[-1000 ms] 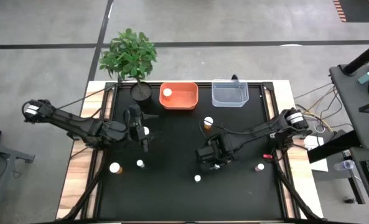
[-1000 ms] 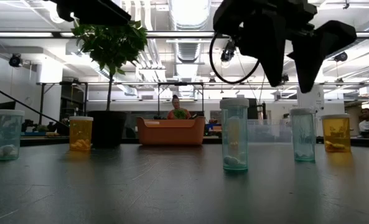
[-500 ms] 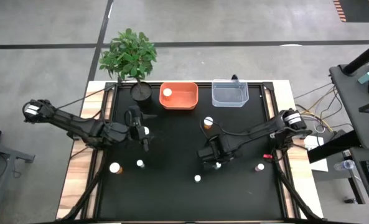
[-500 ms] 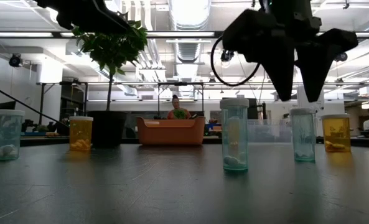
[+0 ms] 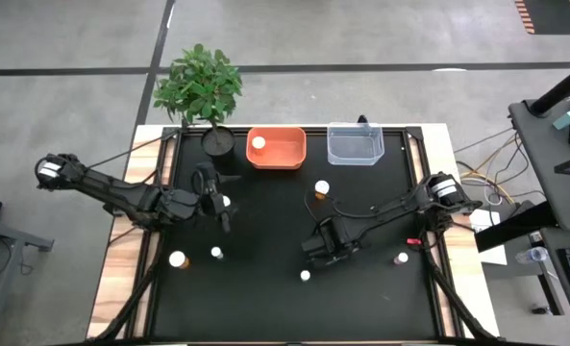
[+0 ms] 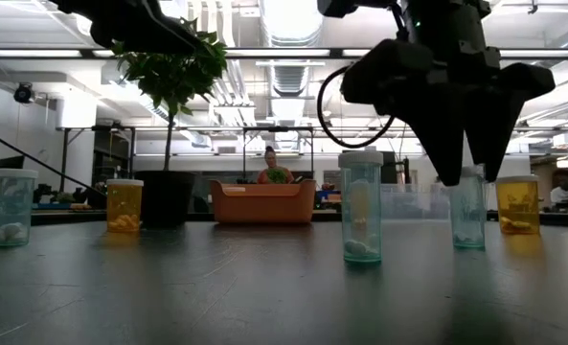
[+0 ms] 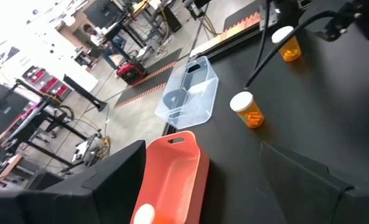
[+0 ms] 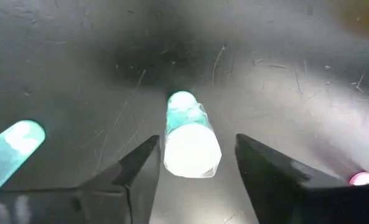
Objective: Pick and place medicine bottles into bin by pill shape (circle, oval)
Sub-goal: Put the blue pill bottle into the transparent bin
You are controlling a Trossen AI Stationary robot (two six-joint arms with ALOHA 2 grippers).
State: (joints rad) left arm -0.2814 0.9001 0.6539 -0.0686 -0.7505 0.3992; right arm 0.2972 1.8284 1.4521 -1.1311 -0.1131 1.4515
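Note:
My right gripper (image 5: pixel 330 247) points down over the table's middle, open. Its fingers stand on either side of the white cap of a small clear medicine bottle (image 8: pixel 191 144) without touching it; a gap shows on both sides. In the low view that upright bottle (image 6: pixel 467 213) stands below the gripper (image 6: pixel 469 178). My left gripper (image 5: pixel 221 206) hangs open and holds nothing, left of centre. Other medicine bottles stand upright on the black table: an amber one (image 5: pixel 322 188), another (image 5: pixel 178 259), small ones (image 5: pixel 217 254) (image 5: pixel 306 276) (image 5: pixel 401 258). One bottle (image 5: pixel 259 142) is in the orange bin (image 5: pixel 285 159).
The clear bin (image 5: pixel 355 146) stands beside the orange bin at the far edge. A potted plant (image 5: pixel 201 88) is at the far left corner. In the right wrist view a clear bottle (image 8: pixel 13 147) and a pink cap (image 8: pixel 361 179) flank the gripper.
My right gripper has sunk toward the small clear bottle, so that its fingertips now reach down to the cap's height. The bottles have stayed where they were.

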